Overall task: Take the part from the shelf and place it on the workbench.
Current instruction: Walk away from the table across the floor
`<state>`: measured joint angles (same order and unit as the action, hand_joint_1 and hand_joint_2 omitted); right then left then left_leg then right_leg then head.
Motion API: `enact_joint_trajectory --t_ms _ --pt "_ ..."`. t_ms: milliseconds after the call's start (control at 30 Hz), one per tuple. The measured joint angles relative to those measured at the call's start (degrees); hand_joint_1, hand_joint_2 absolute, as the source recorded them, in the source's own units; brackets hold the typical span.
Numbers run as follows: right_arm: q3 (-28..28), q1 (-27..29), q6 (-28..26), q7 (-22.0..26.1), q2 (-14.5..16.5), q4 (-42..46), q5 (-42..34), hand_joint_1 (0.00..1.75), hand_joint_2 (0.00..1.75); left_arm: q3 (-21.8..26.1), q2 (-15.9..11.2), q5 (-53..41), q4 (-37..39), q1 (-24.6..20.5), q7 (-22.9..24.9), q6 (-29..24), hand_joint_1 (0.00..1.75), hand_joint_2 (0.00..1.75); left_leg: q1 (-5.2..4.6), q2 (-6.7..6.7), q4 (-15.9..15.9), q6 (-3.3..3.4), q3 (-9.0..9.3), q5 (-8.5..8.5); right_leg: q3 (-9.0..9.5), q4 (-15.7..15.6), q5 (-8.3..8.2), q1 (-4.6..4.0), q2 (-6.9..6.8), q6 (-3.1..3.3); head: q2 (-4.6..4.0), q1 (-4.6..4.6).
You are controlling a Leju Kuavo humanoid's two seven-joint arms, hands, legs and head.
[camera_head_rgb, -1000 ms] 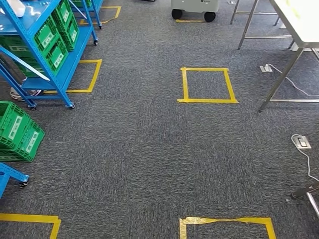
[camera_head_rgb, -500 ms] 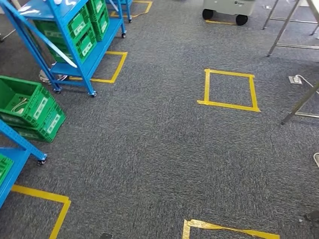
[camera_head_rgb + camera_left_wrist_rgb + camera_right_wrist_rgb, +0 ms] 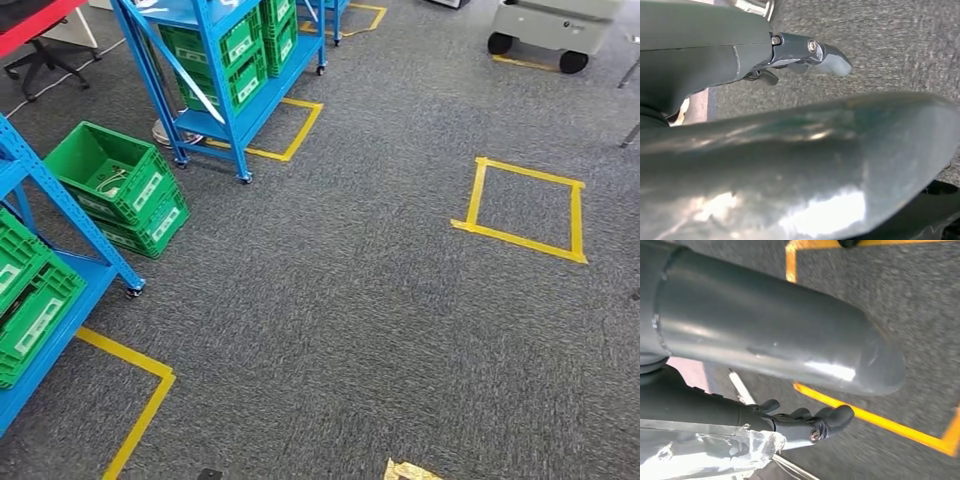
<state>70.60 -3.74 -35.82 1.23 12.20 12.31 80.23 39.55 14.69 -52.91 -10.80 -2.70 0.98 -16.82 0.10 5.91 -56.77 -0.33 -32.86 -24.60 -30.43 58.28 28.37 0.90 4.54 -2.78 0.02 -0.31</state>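
Note:
A blue shelf (image 3: 226, 90) on wheels stands at the back left of the head view, with green bins (image 3: 245, 50) on its levels. A second blue shelf (image 3: 53, 250) with green bins (image 3: 30, 305) comes in at the near left. I cannot make out the part in any bin. My left hand (image 3: 798, 150) hangs over the carpet with its fingers (image 3: 817, 50) stretched out and nothing in it. My right hand (image 3: 772, 340) hangs the same way, its dark fingers (image 3: 817, 422) apart and holding nothing.
Two stacked green crates (image 3: 113, 185) sit on the floor between the shelves, the top one holding some cables. Yellow tape squares (image 3: 521, 205) mark the grey carpet. A white wheeled cart (image 3: 551, 25) stands far right, an office chair (image 3: 38, 55) far left.
The camera has turned left, so the whole scene has slid right. The metal table legs have left the picture and more of the near shelf has come in at the left.

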Motion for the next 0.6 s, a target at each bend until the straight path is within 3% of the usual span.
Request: enact_joint_trajectory --t_ms 67,100,167,233,267,300,333,400,467,500,567,600 --pt "0.0 0.0 0.0 0.0 0.0 0.0 0.1 0.0 0.0 0.1 0.0 -0.1 0.0 0.2 0.1 -0.3 0.0 0.0 0.23 0.44 0.1 -0.71 -0.39 0.19 0.09 -0.1 -0.36 -0.15 -1.1 0.89 0.0 -0.02" --pt "0.0 0.0 0.1 0.0 0.0 0.0 0.2 0.0 0.0 0.1 0.0 -0.3 0.0 0.3 0.4 -0.7 0.0 0.0 0.21 -0.33 -0.7 -0.97 -0.8 -0.38 0.1 -0.3 -0.55 -0.17 -1.73 1.32 0.0 -0.2" --pt "0.0 0.0 0.1 -0.1 0.0 0.0 0.2 0.0 0.0 0.1 0.0 -1.5 0.0 0.2 2.0 -3.0 0.0 0.0 0.07 -3.15 -5.6 -1.32 -3.11 -3.52 0.06 -0.5 -0.77 -0.24 -3.18 1.99 0.0 -0.59" --pt "0.0 0.2 0.1 -0.3 0.0 0.0 0.1 0.0 0.0 0.0 0.0 -3.6 0.0 0.2 4.7 -7.0 0.0 0.0 0.03 -4.83 -13.5 -1.56 -6.7 -7.2 -0.07 -0.5 -0.74 -0.47 -4.75 2.31 0.0 -0.8" --pt "0.0 0.2 0.1 -0.5 0.0 0.0 0.0 0.0 0.0 -0.1 0.0 -4.8 0.0 0.3 6.1 -9.1 0.0 0.0 0.04 -5.05 -16.1 -1.6 -7.77 -7.88 -0.11 -0.5 -0.71 -0.54 -5.53 2.37 0.0 -0.81" --pt "0.0 0.2 0.1 -0.7 0.0 0.0 0.0 0.0 0.0 -0.3 0.0 -6.0 0.0 0.4 7.3 -11.2 0.0 0.0 0.03 -5.15 -16.5 -1.57 -7.82 -7.48 -0.11 -0.5 -0.69 -0.59 -6.25 2.4 0.0 -0.8" --pt "0.0 0.1 0.1 -1.0 0.0 0.0 0.1 0.0 0.0 -0.5 -0.1 -7.0 0.0 0.6 8.2 -13.0 0.0 0.0 0.02 -5.32 -14.7 -1.49 -6.72 -6.08 -0.06 -0.5 -0.67 -0.6 -6.89 2.39 0.0 -0.81" --pt "0.0 0.0 0.2 -1.6 0.0 0.0 0.2 0.0 0.0 -1.2 -0.1 -8.9 0.0 0.7 9.9 -16.0 0.0 0.0 -0.17 -7.16 -6.8 -1.19 -2.41 -2.49 0.12 -0.5 -0.53 -0.72 -8.01 2.19 0.0 -0.83" --pt "0.0 -0.1 0.2 -2.1 0.0 0.0 0.3 0.0 0.0 -2.0 0.0 -10.5 0.0 0.6 11.4 -18.6 0.0 0.0 -0.47 -9.02 -1.0 -0.69 0.51 -0.99 0.19 -0.3 -0.26 -1.06 -9.0 1.75 0.0 -0.81" --pt "0.0 -0.1 0.2 -2.2 0.0 0.0 0.4 0.0 0.0 -2.4 0.0 -11.0 0.0 0.6 11.9 -19.8 0.0 0.0 -0.61 -9.24 -0.1 -0.43 0.85 -1.04 0.23 -0.3 -0.18 -1.22 -9.5 1.5 0.0 -0.77" --pt "0.0 -0.3 0.3 -2.4 0.0 0.0 0.4 0.0 0.0 -2.8 0.0 -11.3 0.0 0.9 12.3 -21.5 0.0 0.0 -0.56 -8.19 0.3 0.26 0.75 -0.92 0.41 -0.4 -0.02 -1.19 -10.23 0.98 0.0 -0.68" --pt "-0.1 -0.3 0.3 -2.5 0.0 0.0 0.5 0.0 0.0 -2.9 0.0 -11.3 0.0 1.1 12.4 -22.0 0.0 0.0 -0.42 -7.65 0.4 0.61 0.81 -0.81 0.27 0.1 0.52 -1.11 -9.55 0.65 0.0 -0.58"
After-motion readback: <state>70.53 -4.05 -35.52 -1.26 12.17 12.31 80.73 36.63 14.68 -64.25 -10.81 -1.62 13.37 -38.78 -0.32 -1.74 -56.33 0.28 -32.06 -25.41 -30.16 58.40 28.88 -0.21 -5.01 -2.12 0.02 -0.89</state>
